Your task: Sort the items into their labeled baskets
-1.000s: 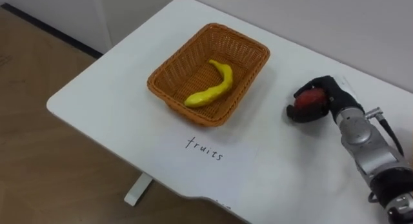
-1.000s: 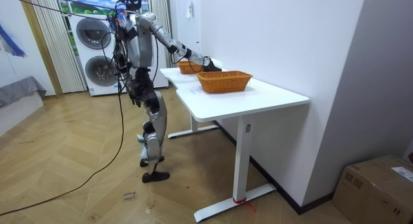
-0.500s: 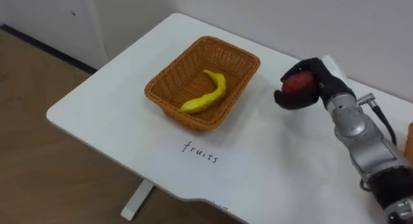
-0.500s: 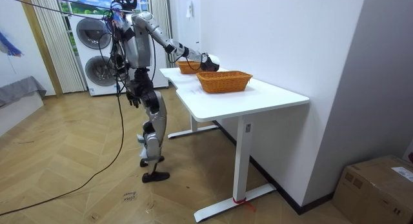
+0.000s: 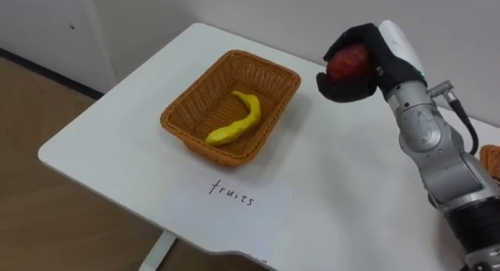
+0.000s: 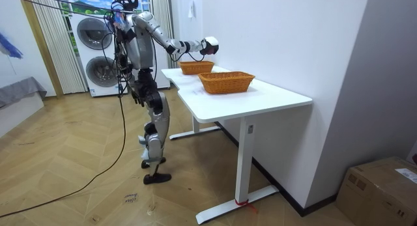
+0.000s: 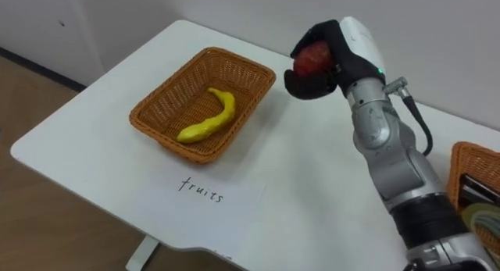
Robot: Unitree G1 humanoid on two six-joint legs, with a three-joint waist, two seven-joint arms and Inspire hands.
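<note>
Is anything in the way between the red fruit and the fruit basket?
Nothing visible. The right robot hand holds the red fruit above the table, beside the basket, with only bare table between. A banana lies inside, leaving room.

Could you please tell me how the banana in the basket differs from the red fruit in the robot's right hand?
The banana is yellow, long and curved; the red fruit is round. The banana lies in the wicker basket, while the red fruit is held above the table, to the basket's right, with the right hand curled round it. Both are fruit.
</note>
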